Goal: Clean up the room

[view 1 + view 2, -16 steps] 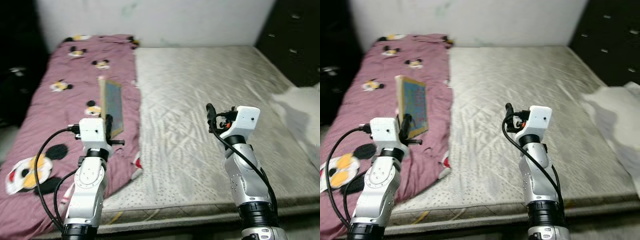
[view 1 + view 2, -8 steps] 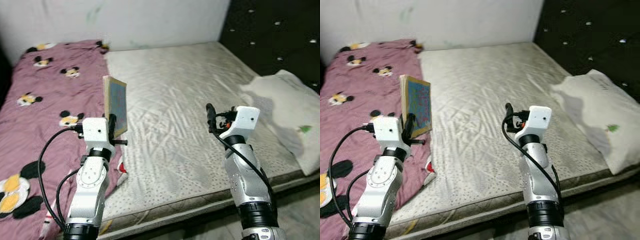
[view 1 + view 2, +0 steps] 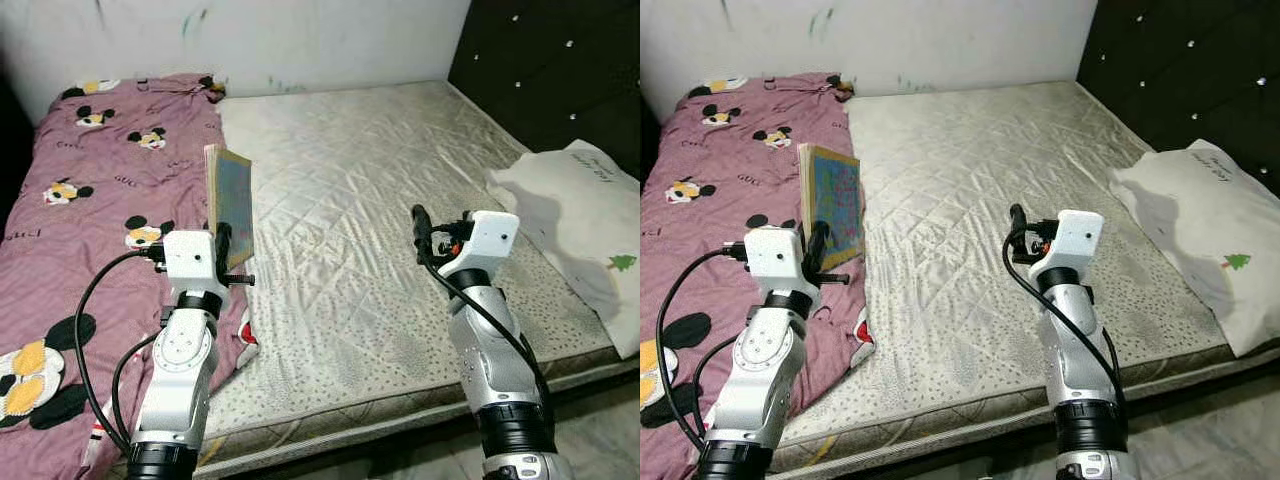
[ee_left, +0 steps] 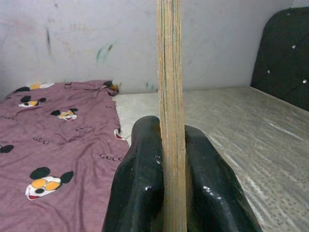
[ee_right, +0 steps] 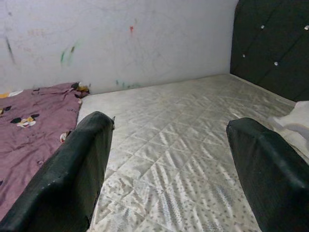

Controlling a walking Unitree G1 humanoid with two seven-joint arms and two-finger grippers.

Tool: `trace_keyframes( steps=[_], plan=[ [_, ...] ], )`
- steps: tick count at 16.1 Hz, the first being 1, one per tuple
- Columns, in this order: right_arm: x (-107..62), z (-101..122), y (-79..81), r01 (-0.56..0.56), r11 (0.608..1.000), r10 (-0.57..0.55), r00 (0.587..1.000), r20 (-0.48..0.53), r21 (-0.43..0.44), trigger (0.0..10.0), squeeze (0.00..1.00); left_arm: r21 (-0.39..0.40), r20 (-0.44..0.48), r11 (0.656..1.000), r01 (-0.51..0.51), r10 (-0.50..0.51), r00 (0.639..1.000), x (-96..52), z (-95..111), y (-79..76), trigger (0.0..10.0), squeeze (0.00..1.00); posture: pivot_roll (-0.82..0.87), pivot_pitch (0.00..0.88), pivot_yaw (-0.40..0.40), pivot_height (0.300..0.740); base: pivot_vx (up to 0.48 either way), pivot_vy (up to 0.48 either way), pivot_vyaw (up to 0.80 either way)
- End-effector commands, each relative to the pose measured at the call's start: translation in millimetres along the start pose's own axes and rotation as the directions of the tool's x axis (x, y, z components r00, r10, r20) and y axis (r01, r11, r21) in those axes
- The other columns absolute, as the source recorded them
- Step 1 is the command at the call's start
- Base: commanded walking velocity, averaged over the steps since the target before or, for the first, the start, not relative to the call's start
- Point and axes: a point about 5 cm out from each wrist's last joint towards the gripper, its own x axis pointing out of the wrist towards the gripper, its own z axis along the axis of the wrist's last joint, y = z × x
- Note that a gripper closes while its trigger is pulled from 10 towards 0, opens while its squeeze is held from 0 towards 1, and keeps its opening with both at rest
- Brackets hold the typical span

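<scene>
My left gripper [image 3: 222, 247] is shut on a thin book [image 3: 230, 204] with a blue-green cover, held upright on its edge above the seam between the blanket and the bare mattress. In the left wrist view the book's page edge [image 4: 170, 96] stands between the two black fingers [image 4: 140, 183]. My right gripper [image 3: 420, 228] is raised over the mattress and stands open with nothing between its fingers [image 5: 82, 169].
A purple cartoon-mouse blanket [image 3: 80, 200] covers the left part of the bare grey mattress [image 3: 380, 180]. A white pillow [image 3: 580, 210] lies at the right by the dark tufted headboard [image 3: 560, 70]. A white wall [image 3: 250, 40] stands behind.
The camera has swung right and then settled, bringing the pillow and headboard into view. The book stays gripped in the left gripper; the right gripper stays open.
</scene>
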Motion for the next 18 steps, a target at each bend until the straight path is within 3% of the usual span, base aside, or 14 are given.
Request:
trace_keyframes(
  steps=[1, 4, 8, 18],
  plan=[
    [-2.3, 1.5, 0.0, -0.015, 1.000, 0.015, 1.000, -0.002, -0.026, 10.0, 0.00, 0.006, 0.040, 1.000, -0.006, 0.006, 0.999, -0.5, 8.1, 1.7, 10.0, 0.00, -0.08, 0.021, -0.008, 0.740, 0.000, 0.000, 0.00],
    [-7.2, -1.8, -0.6, -0.027, 0.999, 0.026, 1.000, -0.017, -0.036, 10.0, 0.00, -0.006, 0.031, 1.000, 0.001, 0.000, 1.000, -7.3, 6.0, -1.1, 10.0, 0.00, -0.08, 0.036, -0.017, 0.740, 0.000, 0.000, 0.00],
    [-3.9, -0.7, 3.8, -0.038, 0.999, 0.038, 0.999, -0.016, -0.031, 10.0, 0.00, -0.006, 0.035, 1.000, 0.012, -0.012, 0.999, -5.6, 7.7, -3.3, 10.0, 0.00, -0.07, 0.031, -0.018, 0.740, 0.000, 0.000, 0.00],
    [-5.5, 0.0, 3.1, -0.040, 0.998, 0.039, 0.999, -0.017, -0.038, 10.0, 0.00, -0.012, 0.036, 1.000, 0.015, -0.015, 0.999, -4.5, 8.9, -4.3, 10.0, 0.00, -0.08, 0.040, -0.019, 0.740, 0.000, -0.291, 0.00]
  ],
)
